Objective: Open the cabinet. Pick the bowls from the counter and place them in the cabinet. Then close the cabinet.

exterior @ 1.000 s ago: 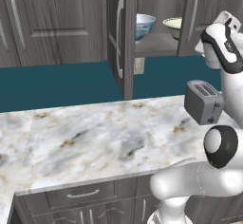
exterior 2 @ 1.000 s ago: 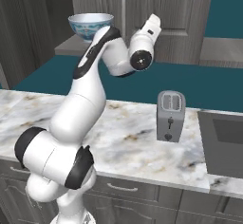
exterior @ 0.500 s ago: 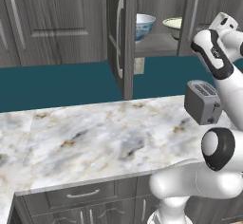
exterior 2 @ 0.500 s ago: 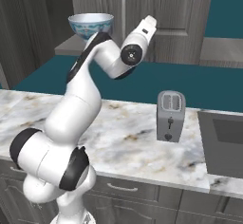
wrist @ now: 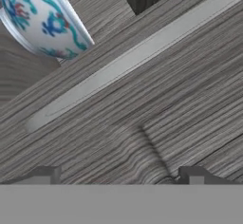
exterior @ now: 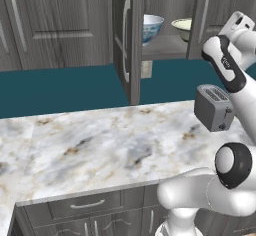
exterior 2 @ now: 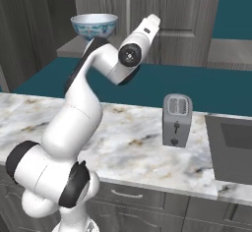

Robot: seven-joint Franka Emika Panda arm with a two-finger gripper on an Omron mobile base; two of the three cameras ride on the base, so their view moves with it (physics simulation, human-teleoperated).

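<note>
hand view, left to right: blue-patterned bowl (wrist: 40, 19) fills the upper left corner, sitting on the cabinet (wrist: 156, 118) shelf. a silver bar handle (wrist: 137, 54) runs diagonally from lower left to upper right across the dark wood-grain door. gripper (wrist: 121, 174) at the bottom centre, fingertips (wrist: 45, 174) spread wide apart, one at lower left, one at lower right, nothing between them. bowl is well up and left of the left fingertip, not touching. the door face sits just ahead of both tips.

left base view: counter (exterior: 100, 140) spans the lower half. left cabinet door stands open at top centre; patterned bowl on the shelf just right of the left door, cream-green bowl (exterior: 184, 25) further right on the same shelf, near the right door. toaster (exterior: 214, 107) at right on the counter.

right base view: patterned bowl at upper left, arm's hand end just right of it, toaster right of centre.
</note>
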